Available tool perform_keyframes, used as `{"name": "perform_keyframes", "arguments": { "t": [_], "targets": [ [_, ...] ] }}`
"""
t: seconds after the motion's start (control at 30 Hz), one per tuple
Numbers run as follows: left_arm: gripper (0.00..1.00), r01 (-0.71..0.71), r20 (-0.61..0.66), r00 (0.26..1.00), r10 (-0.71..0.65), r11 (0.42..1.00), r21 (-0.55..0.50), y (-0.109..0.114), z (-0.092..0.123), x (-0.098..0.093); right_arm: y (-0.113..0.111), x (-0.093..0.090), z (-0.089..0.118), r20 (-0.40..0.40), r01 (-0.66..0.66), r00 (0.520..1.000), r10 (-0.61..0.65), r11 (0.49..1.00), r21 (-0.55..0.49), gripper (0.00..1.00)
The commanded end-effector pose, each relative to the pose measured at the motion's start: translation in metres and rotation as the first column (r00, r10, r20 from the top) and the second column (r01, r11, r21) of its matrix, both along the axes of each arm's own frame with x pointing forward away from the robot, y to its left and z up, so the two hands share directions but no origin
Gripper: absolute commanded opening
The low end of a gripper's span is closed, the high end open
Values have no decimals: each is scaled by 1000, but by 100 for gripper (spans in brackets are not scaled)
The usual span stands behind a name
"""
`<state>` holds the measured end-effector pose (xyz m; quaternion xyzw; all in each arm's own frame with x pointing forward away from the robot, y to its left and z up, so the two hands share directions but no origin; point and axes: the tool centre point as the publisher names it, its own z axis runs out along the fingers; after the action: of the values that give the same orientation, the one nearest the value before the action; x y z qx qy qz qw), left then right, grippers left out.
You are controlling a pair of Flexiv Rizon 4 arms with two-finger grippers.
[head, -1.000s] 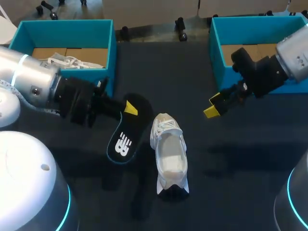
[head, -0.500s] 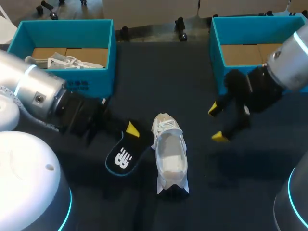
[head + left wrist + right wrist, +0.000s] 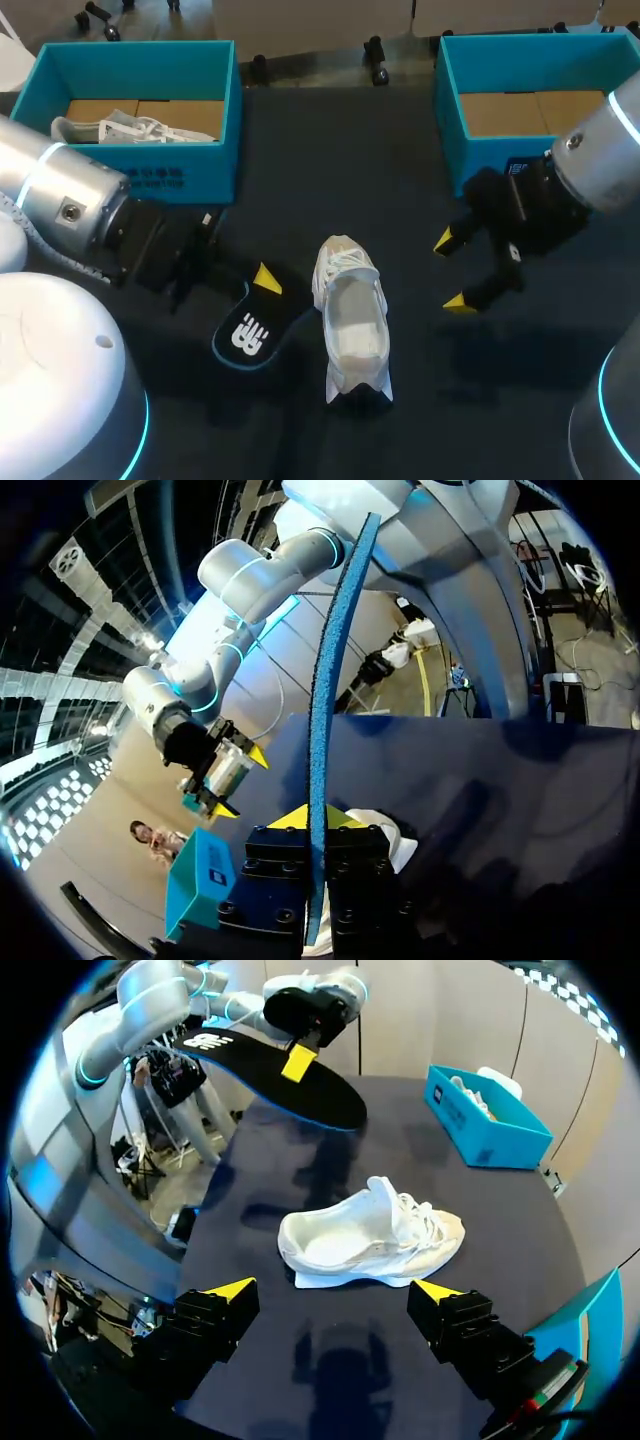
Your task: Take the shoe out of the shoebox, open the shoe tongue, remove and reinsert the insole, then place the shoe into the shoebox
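A white shoe (image 3: 352, 318) lies on the black table, opening upward, toe toward the far edge. My left gripper (image 3: 262, 282) is shut on the toe end of a black insole (image 3: 243, 338) just left of the shoe. In the left wrist view the insole (image 3: 322, 720) runs edge-on between the fingers of the left gripper (image 3: 314, 822). My right gripper (image 3: 452, 272) hangs open to the right of the shoe, holding nothing. From the right wrist the shoe (image 3: 372, 1240) lies ahead of the open right gripper (image 3: 335, 1290), with the insole (image 3: 280, 1078) raised beyond it.
A teal shoebox (image 3: 150, 175) at the back left holds another white shoe (image 3: 128, 128). A second teal shoebox (image 3: 450, 100) at the back right shows only its cardboard floor. Bare table lies between the boxes and in front of the shoe.
My left gripper has drawn the insole toward the near left and lower. My right gripper has turned, so that both tips show apart, and shifted slightly nearer. The shoe has not moved.
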<state>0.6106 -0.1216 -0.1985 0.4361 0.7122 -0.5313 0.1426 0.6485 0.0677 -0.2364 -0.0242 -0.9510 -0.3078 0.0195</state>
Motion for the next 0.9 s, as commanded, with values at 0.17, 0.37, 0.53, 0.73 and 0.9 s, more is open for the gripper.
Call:
{"name": "perform_keyframes", "arguments": {
  "t": [0.17, 0.37, 0.53, 0.73, 0.9],
  "targets": [
    [0, -23, -88, 996, 22, 1000, -15, -5, -15, -29, 9, -16, -23, 93, -30, 995, 40, 994, -108, 100],
    [0, -6, -160, 987, -1, 999, -41, -3, -22, -49, 18, -33, -41, 142, -50, 987, 72, 987, -153, 100],
    [0, 20, -224, 974, -38, 996, -84, -5, -26, -63, 23, -40, -49, 149, -68, 984, 97, 979, -191, 100],
    [0, 35, -295, 952, -84, 985, -168, -16, -31, -76, 28, -45, -60, 131, -81, 985, 113, 970, -231, 100],
    [0, 20, -331, 941, -77, 985, -173, -22, -32, -79, 29, -45, -68, 99, -71, 991, 94, 972, -223, 100]
  ]
}}
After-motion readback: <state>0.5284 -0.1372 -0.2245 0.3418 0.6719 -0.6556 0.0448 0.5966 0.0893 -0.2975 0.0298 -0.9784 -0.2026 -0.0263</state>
